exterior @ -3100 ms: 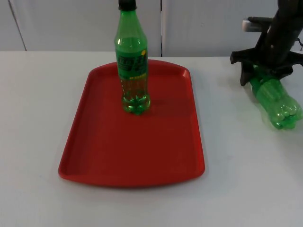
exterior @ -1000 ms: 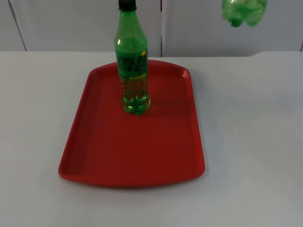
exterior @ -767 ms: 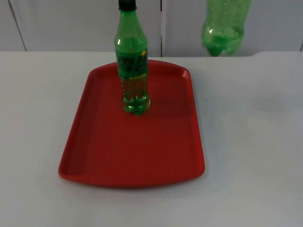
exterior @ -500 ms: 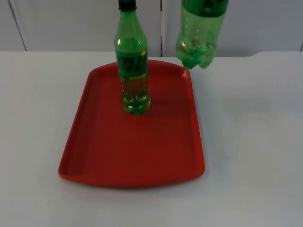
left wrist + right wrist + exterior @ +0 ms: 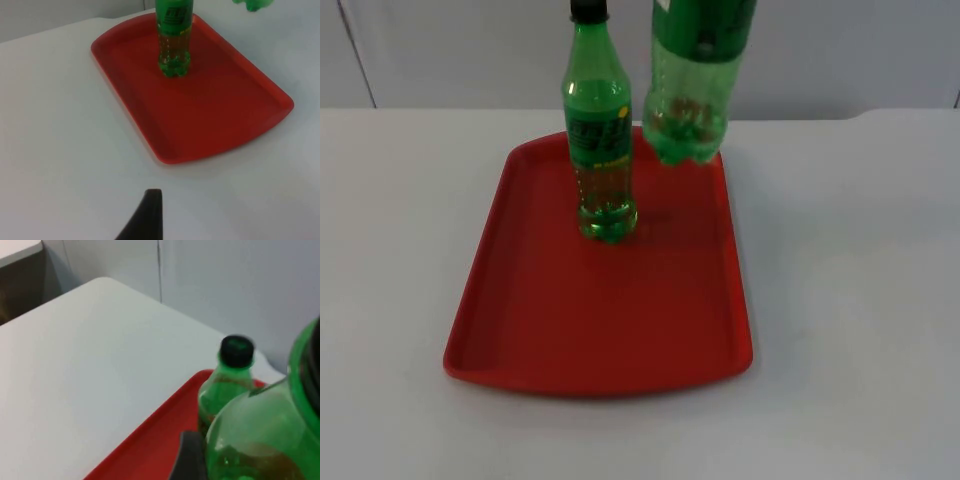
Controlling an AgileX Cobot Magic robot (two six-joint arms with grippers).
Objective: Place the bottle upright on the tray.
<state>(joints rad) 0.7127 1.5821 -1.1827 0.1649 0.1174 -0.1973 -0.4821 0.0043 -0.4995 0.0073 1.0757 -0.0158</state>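
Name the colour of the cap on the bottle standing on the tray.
Black. The cap tops the green standing bottle on the red tray; the right wrist view shows it best.

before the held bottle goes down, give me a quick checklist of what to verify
1. Held green bottle roughly upright, base down: ok.
2. Its base over the red tray: ok, above the far right corner, close to the rim.
3. Clearance from the standing green bottle: cannot tell, they look close in the top view.
4. Free tray floor in front of and beside the standing bottle: ok.
5. Right gripper's hold on the held bottle: ok, fingers closed on it.
6. Left gripper waits off the tray, over the table: ok.
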